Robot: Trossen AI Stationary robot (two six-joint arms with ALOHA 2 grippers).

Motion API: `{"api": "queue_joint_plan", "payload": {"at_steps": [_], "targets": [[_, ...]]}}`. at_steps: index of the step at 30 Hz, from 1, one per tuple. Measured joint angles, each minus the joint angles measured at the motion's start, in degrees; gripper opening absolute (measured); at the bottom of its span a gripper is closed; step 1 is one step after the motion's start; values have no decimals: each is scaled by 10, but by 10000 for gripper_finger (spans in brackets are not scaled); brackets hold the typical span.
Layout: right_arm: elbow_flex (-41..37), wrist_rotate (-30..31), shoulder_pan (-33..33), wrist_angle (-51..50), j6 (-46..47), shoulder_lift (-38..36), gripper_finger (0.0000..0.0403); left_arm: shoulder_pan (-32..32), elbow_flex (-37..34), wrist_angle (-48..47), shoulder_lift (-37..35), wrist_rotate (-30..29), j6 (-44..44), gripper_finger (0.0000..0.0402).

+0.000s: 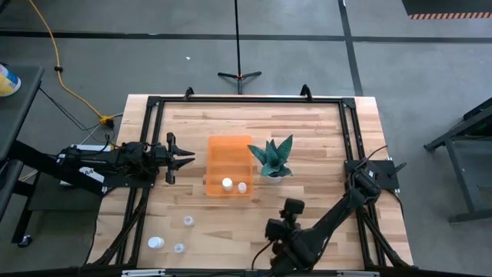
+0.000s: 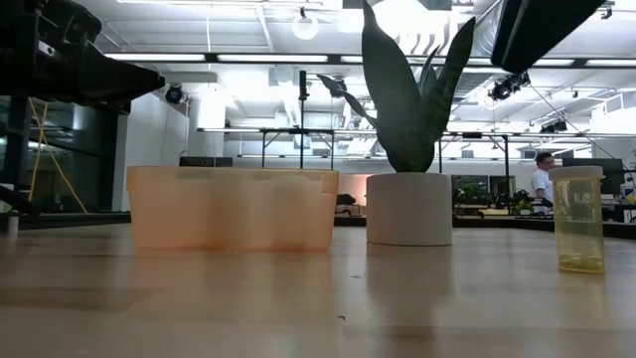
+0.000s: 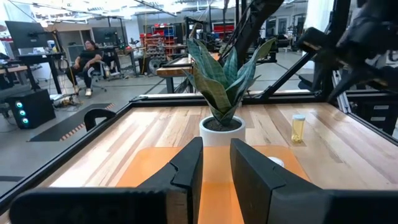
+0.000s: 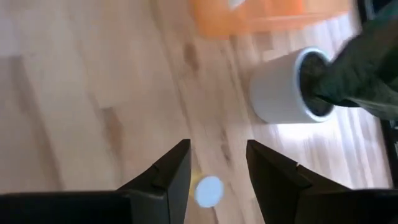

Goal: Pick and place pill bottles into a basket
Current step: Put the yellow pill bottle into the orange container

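Right pincer is hovering part open, empty, above a pill bottle at counter's 6 o'clock; left pincer is waiting slightly parted at basket's 9 o'clock; two bottles are sitting inside

The basket is the landmark. Just beside its right wall stands the plant, leaves spreading toward the basket, so entry from that side is tight. The left hand hovers near the left wall, fingers slightly parted. Behind the basket the table lies bare. In front, three pill bottles stand well apart, with passable gaps between them.
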Motion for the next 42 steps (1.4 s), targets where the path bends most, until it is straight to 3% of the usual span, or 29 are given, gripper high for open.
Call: {"api": "queue_joint_plan", "payload": {"at_steps": [6, 12, 16, 19, 24, 29, 38, 42], "targets": [[-111, 33, 15, 106, 6, -94, 140, 0, 0, 1, 0, -3, 5, 117], [-290, 50, 12, 388, -113, -227, 137, 0, 0, 1, 0, -5, 6, 117], [-453, -8, -2, 612, -182, -325, 137, 0, 0, 1, 0, -5, 6, 117], [-552, -38, -17, 693, -172, -391, 137, 0, 0, 1, 0, -5, 6, 117], [-640, -61, -40, 740, -116, -456, 138, 0, 0, 1, 0, -6, 6, 117], [-661, -65, -44, 744, -136, -447, 149, 0, 0, 1, 0, -6, 6, 117], [-661, -87, -44, 761, -138, -402, 255, 0, 0, 0, 0, -6, 5, 117], [-661, -131, -44, 762, -124, -396, 277, 0, 0, 0, 0, -6, 5, 117]]}}
